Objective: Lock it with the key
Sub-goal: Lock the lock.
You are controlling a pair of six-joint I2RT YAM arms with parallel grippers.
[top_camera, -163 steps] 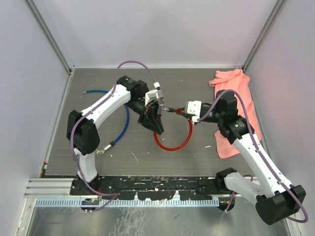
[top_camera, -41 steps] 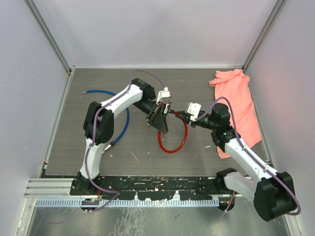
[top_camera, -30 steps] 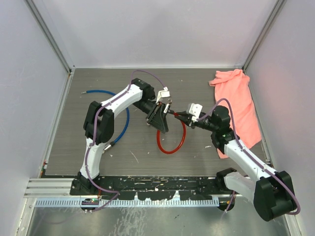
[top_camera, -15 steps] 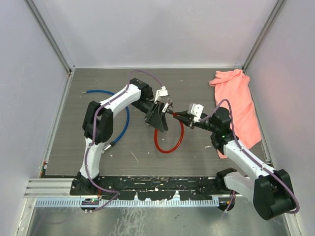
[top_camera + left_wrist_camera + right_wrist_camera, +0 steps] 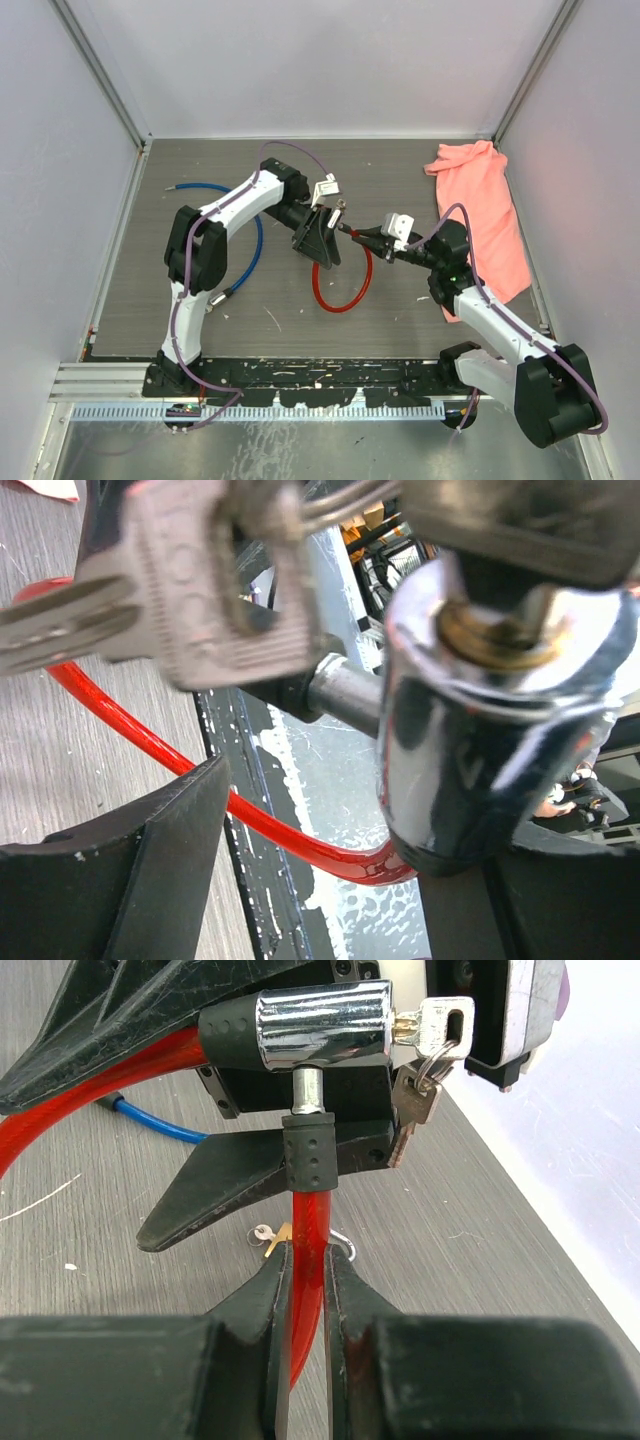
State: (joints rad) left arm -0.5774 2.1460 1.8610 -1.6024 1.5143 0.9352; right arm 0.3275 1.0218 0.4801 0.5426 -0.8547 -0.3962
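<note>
At the centre of the frame the right gripper [image 5: 305, 1285] is clamped on the red plastic-coated cable [image 5: 308, 1215], whose pin enters the chrome lock cylinder [image 5: 320, 1025]. The left gripper [image 5: 322, 235] brackets the cylinder, but it does not pinch it yet. Best to hold the cable steady and turn the silver key [image 5: 440, 1020] squarely.

No text, number, brand or sign can be read anywhere in view.

- key [image 5: 190, 590]: close up from the left wrist, only a blurred dimple pattern, no characters.
- lock barrel [image 5: 320, 1022]: bare chrome, nothing legible on it.
- red cable [image 5: 308, 1230]: its plain sleeve has no print.
</note>
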